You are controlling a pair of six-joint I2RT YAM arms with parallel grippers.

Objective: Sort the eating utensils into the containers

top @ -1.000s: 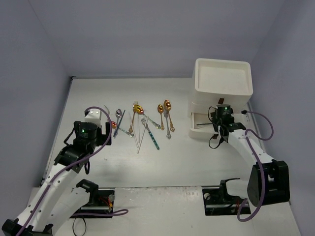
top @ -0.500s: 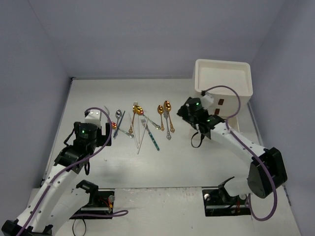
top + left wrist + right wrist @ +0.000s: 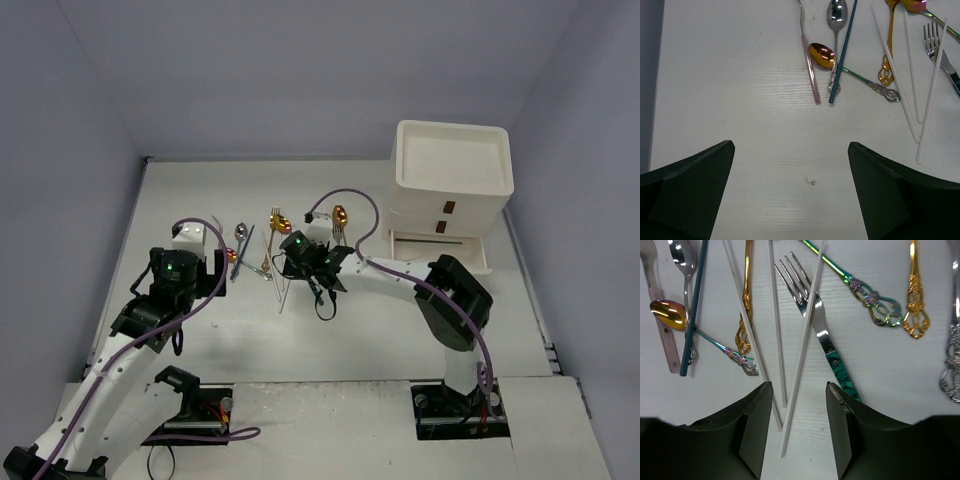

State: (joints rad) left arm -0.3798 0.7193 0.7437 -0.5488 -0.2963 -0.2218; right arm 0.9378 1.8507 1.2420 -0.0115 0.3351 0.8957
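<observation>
utensils (image 3: pixel 816 322) lie scattered beneath the right fingers (image 3: pixel 754 435), which stand apart.

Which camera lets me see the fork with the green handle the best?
The right wrist view: the fork with the green handle lies close up, tines and handle showing, before the open right tool. The left wrist view catches only its tines, neck and the start of its handle at the right edge. In the top view the right tool mostly hides it.
</observation>
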